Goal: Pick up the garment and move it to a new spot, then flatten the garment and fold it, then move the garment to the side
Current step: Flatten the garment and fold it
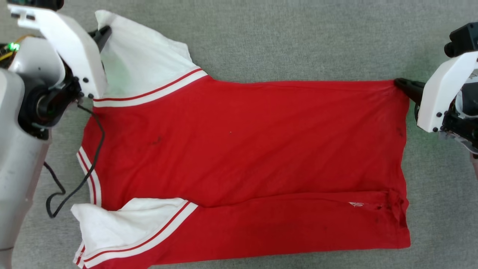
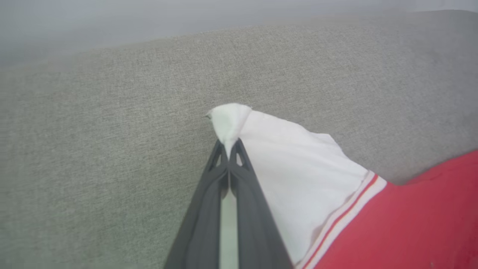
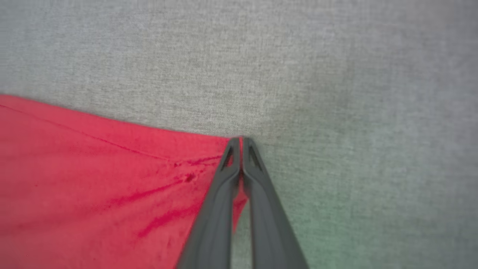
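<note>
A: Head view, what is seen?
B: The garment point(image 1: 242, 149) is spread flat, red side up, over the middle of the grey cloth-covered worktop point(image 1: 298, 37). The white sleeves are at the left and the hem is at the right. A long fold line is seen along the near side. No worktop edges are shown here.

A: Pincers there?
B: The left pincer point(image 1: 107, 29) is set on the tip of the far white sleeve. The right pincer point(image 1: 399, 83) is set on the far hem corner. The far edge of the cloth is pulled straight between them.

A: Left wrist view?
B: The left pincer point(image 2: 228, 144) is clamped on the garment point(image 2: 298, 179), with the sleeve tip bunched between its closed fingers. An edge of the worktop point(image 2: 112, 149) is seen beyond, well apart from the sleeve.

A: Right wrist view?
B: The right pincer point(image 3: 242, 140) is closed on the red corner of the garment point(image 3: 93, 168). A sliver of red is pinched at the tips and creases run out from the grip. Bare worktop point(image 3: 336, 93) is seen beyond and to the right.
</note>
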Robot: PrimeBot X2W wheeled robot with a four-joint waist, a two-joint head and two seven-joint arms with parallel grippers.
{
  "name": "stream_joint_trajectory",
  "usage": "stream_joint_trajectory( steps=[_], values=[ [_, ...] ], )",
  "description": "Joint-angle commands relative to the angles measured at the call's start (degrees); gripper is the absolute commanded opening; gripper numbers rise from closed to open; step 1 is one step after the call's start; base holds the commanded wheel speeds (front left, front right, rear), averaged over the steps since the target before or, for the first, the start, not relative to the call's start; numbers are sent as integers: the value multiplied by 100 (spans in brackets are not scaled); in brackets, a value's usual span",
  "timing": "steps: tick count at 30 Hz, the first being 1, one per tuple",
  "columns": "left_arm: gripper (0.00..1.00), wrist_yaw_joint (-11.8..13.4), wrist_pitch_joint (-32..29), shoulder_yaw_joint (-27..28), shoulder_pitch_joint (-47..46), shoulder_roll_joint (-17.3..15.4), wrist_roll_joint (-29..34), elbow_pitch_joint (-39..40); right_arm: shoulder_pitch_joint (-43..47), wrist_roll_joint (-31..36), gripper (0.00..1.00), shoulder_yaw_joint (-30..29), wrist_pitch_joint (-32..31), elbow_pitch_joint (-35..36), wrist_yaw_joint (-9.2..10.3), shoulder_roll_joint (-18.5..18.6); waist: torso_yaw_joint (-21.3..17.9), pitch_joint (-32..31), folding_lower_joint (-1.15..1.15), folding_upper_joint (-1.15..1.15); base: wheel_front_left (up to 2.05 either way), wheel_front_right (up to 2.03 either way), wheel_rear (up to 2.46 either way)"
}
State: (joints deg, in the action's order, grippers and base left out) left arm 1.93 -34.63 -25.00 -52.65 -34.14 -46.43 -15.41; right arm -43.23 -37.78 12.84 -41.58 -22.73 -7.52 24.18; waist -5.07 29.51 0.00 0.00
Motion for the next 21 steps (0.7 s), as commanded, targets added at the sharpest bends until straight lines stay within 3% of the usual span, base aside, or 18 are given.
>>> stream_joint_trajectory(
  steps=[1, 8, 17, 21],
  values=[
    [0, -17, 106, 79, 118, -20, -40, -16, 76, 101, 0, -12, 138, 68, 6, 47, 17, -128, 0, 0, 0, 0, 0],
    [0, 87, 817, 434, 1069, -88, -285, 214, 666, 286, 0, -251, 614, 415, 6, 37, 164, -788, 0, 0, 0, 0, 0],
    [0, 477, 1624, 837, 3102, -113, -614, 910, 2072, 291, 0, -689, 962, 1024, 6, -187, 346, -1485, 0, 0, 0, 0, 0],
    [0, 621, 1843, 862, 3888, 23, -756, 1078, 2709, 264, 0, -938, 1102, 1167, 6, -351, 384, -1601, 0, 0, 0, 0, 0]
  ],
)
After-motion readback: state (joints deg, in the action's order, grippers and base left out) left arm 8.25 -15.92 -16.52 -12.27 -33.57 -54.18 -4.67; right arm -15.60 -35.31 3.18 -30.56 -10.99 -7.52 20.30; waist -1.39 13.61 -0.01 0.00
